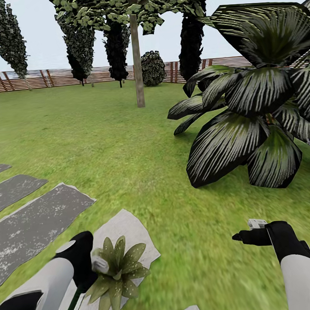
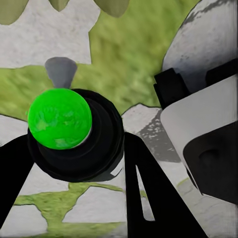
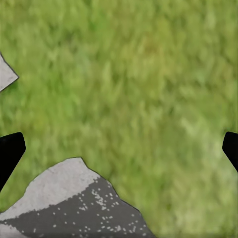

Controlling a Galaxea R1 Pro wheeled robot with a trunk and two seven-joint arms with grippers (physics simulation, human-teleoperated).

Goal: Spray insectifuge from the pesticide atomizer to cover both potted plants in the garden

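Green ground: I'm looking at the garden lawn (image 1: 104,144), with grey stone paving slabs (image 1: 35,222) at lower left in the head view.
Fence: brown slat fence (image 1: 54,78) runs along the far edge, dark trees in front of it.
Palm: tall palm with dark white-streaked fronds (image 1: 253,107) stands to my right, well apart from both arms.
Potted plant: one low rosette of pale-speckled green leaves (image 1: 117,273) sits on a light slab (image 1: 127,232), just beside my left arm.
Atomizer: in the left wrist view I see the pesticide atomizer (image 2: 74,134), a black body with a bright green round top (image 2: 59,119) and a grey nozzle (image 2: 60,72) aimed toward the leaves at the frame edge.
Left gripper (image 2: 74,163): black fingers (image 2: 148,193) sit either side of the atomizer body, clamped on it.
Atomizer position: over slab and grass, close to the rosette; I cannot tell whether the nozzle touches the leaves.
Right gripper (image 1: 245,236): held low over grass at my right, fingertips spread wide in the right wrist view, nothing between them.
Under right gripper: grass and a speckled grey slab corner (image 3: 74,208).
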